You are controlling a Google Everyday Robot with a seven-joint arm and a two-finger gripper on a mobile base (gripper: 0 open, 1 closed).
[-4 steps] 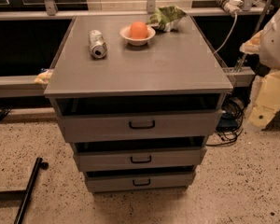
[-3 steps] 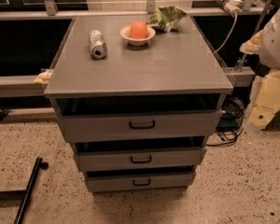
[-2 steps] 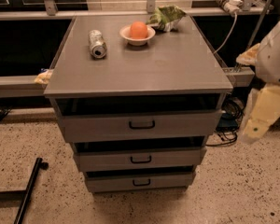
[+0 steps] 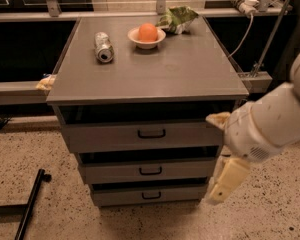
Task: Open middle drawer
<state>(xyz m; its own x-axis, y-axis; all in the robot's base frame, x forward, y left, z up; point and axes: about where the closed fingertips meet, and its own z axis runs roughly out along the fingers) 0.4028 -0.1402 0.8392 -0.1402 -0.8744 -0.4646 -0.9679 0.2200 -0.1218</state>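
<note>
We note one change over the last second: the arm has swung in from the right side of the desk (image 4: 180,74) and dropped. The gripper (image 4: 225,181) now hangs in front of the right ends of the lower drawer fronts, pointing downward. It is open. The middle drawer (image 4: 115,173) sits between the taller top drawer (image 4: 105,136) and the narrower bottom drawer (image 4: 115,197). Its front has not shifted and it is not yet pulled out. Its black loop handle (image 4: 150,171) is at the centre of the front, well to the left of the gripper and untouched. We judge the approach as begun but not complete: the gripper must still travel left to the handle. The can (image 4: 104,47) and the bowl (image 4: 147,38) on the desk are unchanged.
</note>
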